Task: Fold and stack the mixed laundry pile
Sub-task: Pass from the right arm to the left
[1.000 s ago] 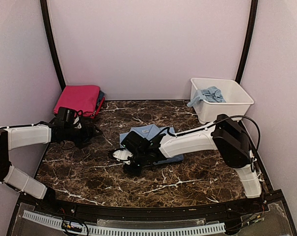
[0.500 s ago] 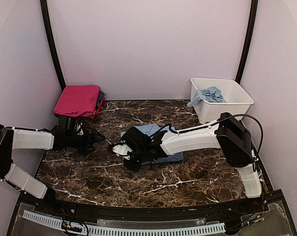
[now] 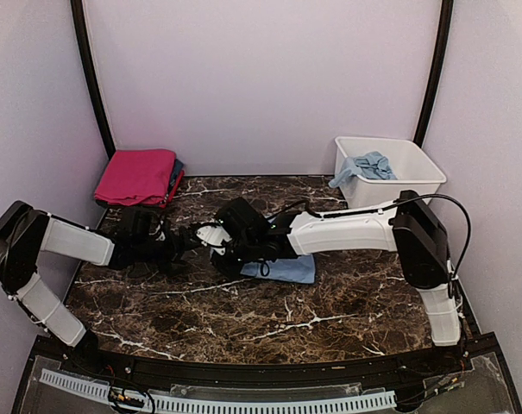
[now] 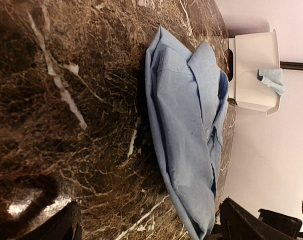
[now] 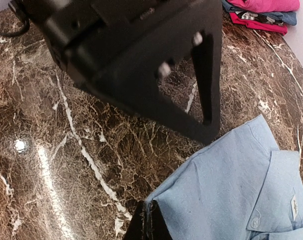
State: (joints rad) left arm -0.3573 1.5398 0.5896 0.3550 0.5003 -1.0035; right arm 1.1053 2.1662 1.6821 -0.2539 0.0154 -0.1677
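A pale blue collared shirt (image 3: pixel 282 266) lies in the middle of the worktop (image 3: pixel 243 310). It is partly folded, its thin cloth soft and creased, with the collar and a button showing. The right claw (image 5: pixel 147 222) is closed, pinching the shirt's left corner. The left claw (image 3: pixel 190 244) gapes wide just beside that edge, holding nothing. The worktop is glossy dark brown marble with white veins. A magenta-pink folded stack (image 3: pixel 138 175) sits at the back left. More blue cloth (image 3: pixel 368 164) drapes over the rim of a white rectangular plastic tub (image 3: pixel 416 185).
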